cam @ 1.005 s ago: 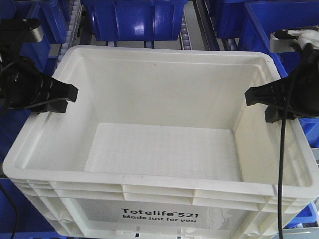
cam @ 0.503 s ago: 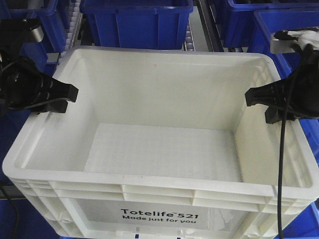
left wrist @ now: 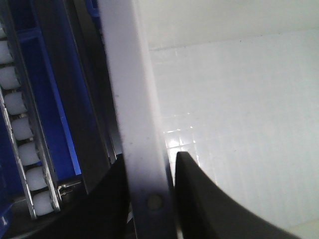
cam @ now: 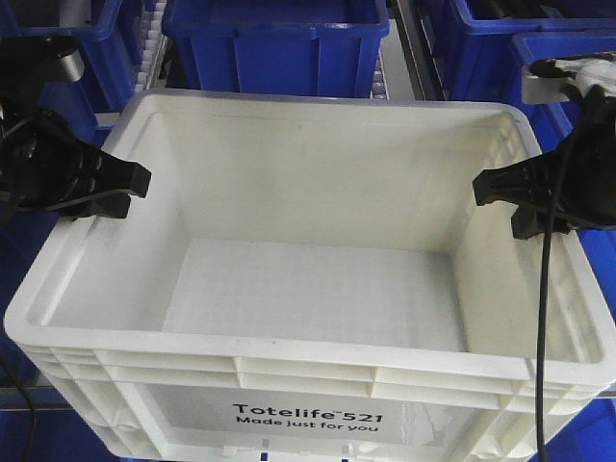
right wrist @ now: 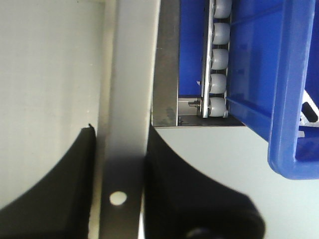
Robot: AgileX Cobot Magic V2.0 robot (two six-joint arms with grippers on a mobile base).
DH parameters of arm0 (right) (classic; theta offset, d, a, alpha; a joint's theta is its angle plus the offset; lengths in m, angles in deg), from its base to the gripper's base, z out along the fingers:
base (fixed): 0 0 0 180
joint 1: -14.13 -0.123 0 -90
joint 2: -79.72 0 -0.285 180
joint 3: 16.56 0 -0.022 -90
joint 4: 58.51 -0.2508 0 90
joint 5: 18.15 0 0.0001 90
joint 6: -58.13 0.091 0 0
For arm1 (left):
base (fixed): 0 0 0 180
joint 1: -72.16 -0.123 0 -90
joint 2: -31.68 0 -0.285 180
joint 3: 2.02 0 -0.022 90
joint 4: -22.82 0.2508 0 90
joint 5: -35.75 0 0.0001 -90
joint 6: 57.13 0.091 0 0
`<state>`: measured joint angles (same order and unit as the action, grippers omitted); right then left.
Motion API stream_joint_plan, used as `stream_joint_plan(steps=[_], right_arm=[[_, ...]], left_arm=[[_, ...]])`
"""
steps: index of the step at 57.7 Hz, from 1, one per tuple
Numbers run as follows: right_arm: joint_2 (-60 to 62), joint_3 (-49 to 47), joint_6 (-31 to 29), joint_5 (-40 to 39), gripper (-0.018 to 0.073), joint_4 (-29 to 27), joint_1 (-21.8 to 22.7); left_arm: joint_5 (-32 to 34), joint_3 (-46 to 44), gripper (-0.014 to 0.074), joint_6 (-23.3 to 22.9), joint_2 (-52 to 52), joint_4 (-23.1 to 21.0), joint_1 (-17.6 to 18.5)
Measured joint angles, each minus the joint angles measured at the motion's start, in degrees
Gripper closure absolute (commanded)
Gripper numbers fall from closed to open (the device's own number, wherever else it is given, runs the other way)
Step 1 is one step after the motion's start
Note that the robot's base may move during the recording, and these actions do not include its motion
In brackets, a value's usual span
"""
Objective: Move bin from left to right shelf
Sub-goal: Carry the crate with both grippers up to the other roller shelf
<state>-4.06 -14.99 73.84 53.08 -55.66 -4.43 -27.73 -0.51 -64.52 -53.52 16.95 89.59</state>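
Note:
The bin (cam: 289, 164), a big white tote printed "Totelife 521", fills the front view with its inside bare. My left gripper (cam: 128, 192) is shut on the bin's left rim, one finger inside the wall and one outside. In the left wrist view, the white rim (left wrist: 132, 109) runs between the black fingers of the left gripper (left wrist: 149, 167). On the opposite side my right gripper (cam: 500, 197) is shut on the right rim. The right wrist view shows the rim (right wrist: 127, 94) pinched in the right gripper (right wrist: 119, 144).
Blue plastic bins (cam: 274, 43) stand close behind the tote, with more at both sides. White roller tracks (left wrist: 20, 129) run left of the tote. At its right are more rollers (right wrist: 219, 59), a metal rail (right wrist: 167, 64) and a blue bin (right wrist: 284, 84).
The blue bins behind have slid to the right in the front view. The tote and both grippers keep the same place in the frame, still clamped.

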Motion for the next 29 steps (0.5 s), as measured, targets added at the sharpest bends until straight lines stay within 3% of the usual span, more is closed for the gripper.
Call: stream_joint_plan(steps=[29], right_arm=[[0.0,0.0,0.0,0.24,0.0547,-0.02,0.0]], left_arm=[[-0.05,0.0,0.0603,0.05,0.0,-0.06,0.0]])
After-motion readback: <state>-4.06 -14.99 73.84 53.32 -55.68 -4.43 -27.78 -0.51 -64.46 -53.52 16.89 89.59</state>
